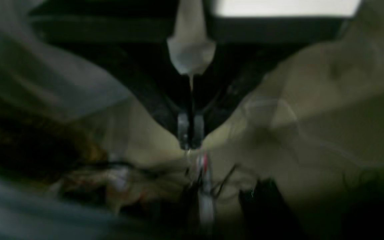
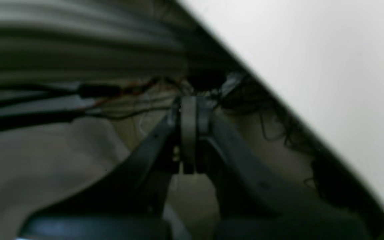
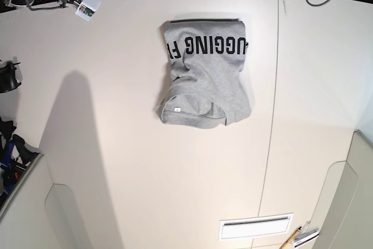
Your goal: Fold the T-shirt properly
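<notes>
Left gripper (image 1: 191, 140) and right gripper (image 2: 194, 133), fingers together, gripping nothing; only the base view shows the shirt (image 3: 207, 77)!

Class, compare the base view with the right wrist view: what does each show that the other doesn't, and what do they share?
Only the base view: the grey T-shirt, with black lettering and a small white tag.

Only the right wrist view: the right gripper's closed fingertips and loose cables beneath the table edge.

Both: part of the pale tabletop.
</notes>
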Controlling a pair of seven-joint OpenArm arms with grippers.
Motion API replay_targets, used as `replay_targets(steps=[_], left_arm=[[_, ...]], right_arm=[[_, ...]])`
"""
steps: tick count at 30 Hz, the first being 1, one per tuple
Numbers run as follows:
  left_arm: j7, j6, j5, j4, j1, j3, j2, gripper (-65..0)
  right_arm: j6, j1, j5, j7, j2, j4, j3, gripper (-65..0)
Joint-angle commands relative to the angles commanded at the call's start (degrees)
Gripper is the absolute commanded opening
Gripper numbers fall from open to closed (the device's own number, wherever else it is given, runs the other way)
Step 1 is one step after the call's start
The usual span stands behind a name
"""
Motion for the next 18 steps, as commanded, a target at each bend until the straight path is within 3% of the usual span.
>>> replay_targets(steps=[3, 8, 12, 18], left_arm=[[-3.32, 0.0, 2.08, -3.89, 3.04, 1.11, -2.23, -62.4], [-10.93, 0.0, 5.46, -14.05, 3.06, 8.85, -6.58, -60.0], [-17.46, 0.0, 9.99, -22.32, 0.0, 15.37, -6.6, -60.0], [-34.29, 0.0, 22.67, -41.29, -10.75, 27.12, -6.58, -60.0]], right_arm=[[0.0, -4.02, -1.01, 0.02, 2.97, -0.63, -1.6, -65.0], [-0.02, -6.36, -6.82, 1.77, 6.43, -6.23, -7.85, -65.0], [-0.02, -5.53, -15.08, 9.42, 7.08, -14.47, -15.39, -65.0], [-0.07, 1.42, -23.61, 21.66, 6.95, -30.99, -28.13, -65.0]])
